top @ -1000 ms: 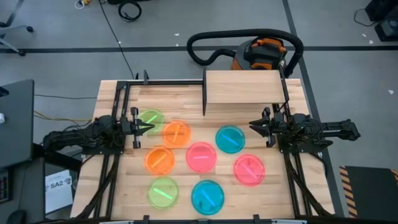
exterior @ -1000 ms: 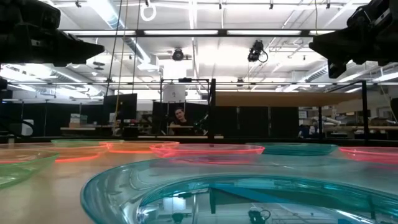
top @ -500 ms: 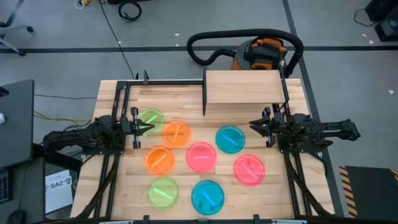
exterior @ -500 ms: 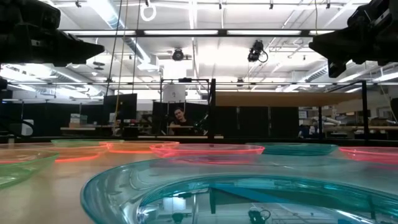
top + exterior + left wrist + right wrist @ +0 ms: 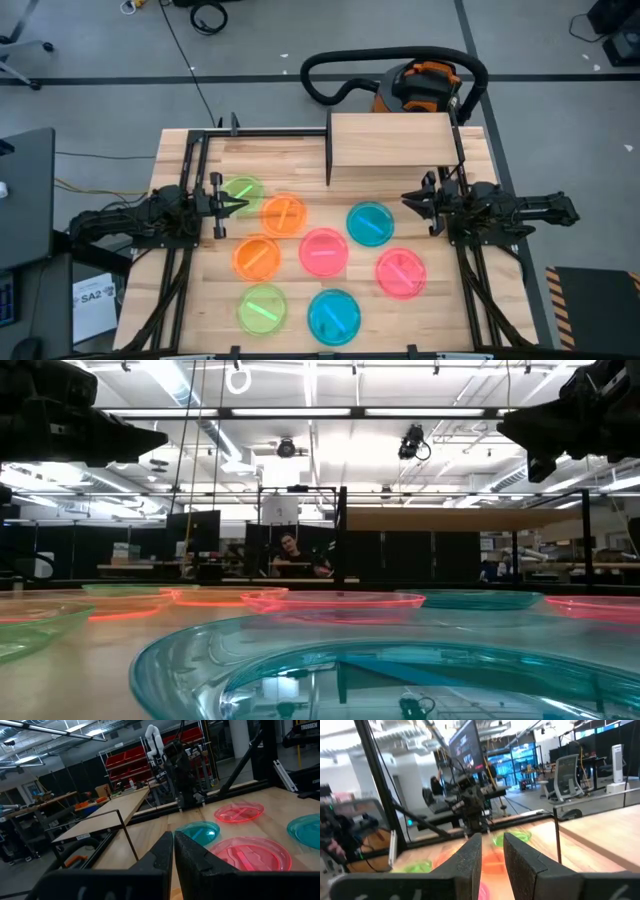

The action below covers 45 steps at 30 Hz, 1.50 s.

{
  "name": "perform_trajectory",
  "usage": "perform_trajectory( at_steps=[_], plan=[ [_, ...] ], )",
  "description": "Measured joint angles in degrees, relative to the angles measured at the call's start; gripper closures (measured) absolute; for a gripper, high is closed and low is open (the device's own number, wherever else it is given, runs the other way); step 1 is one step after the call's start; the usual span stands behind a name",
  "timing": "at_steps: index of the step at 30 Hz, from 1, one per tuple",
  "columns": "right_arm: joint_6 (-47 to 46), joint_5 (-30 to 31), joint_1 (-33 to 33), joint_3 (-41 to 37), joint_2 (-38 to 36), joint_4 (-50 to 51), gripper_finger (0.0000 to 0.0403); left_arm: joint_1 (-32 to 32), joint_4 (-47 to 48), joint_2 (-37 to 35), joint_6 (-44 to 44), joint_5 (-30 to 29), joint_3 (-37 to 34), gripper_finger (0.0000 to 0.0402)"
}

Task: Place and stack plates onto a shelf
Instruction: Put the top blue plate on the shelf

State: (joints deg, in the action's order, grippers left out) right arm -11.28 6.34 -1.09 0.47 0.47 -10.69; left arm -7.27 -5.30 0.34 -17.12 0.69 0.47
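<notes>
Several round translucent plates lie flat on the wooden table: green [image 5: 242, 191], orange [image 5: 284, 214], orange [image 5: 257, 257], pink [image 5: 323, 251], teal [image 5: 370, 223], pink [image 5: 400, 272], green [image 5: 262, 308] and teal [image 5: 333, 316]. The light-wood shelf [image 5: 390, 140] stands on thin black posts at the far edge, with nothing on it. My left gripper [image 5: 240, 204] is held level above the table's left side, over the near edge of the far green plate, fingers shut [image 5: 173, 840] and holding nothing. My right gripper [image 5: 404, 200] is held level at the right, near the shelf's front, open with a narrow gap [image 5: 492, 842].
An orange and black vacuum with a hose [image 5: 425, 88] stands on the floor behind the shelf. A black frame rail [image 5: 270, 130] runs along the far left edge of the table. Beyond the table a person [image 5: 290, 550] sits. The near teal plate [image 5: 400, 670] fills the low view's foreground.
</notes>
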Motion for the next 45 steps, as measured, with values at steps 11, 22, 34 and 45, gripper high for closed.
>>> perform_trajectory(
  at_steps=[11,22,34,45],
  plan=[
    [-3.1,-0.2,0.0,0.0,0.0,-12.5,0.0316,0.0,0.0,0.0,0.0,0.0,0.0,0.0377],
    [-1.9,-1.5,0.0,3.9,0.0,-14.8,0.0316,0.0,0.0,0.0,0.0,0.0,0.0,0.0377],
    [1.0,-4.5,0.0,23.1,7.6,5.5,0.0316,0.0,0.0,0.0,0.0,0.0,0.0,0.0377],
    [0.8,0.1,0.0,46.0,24.2,34.1,0.0316,0.0,0.0,0.0,0.0,0.0,0.0,0.0377]
  ],
)
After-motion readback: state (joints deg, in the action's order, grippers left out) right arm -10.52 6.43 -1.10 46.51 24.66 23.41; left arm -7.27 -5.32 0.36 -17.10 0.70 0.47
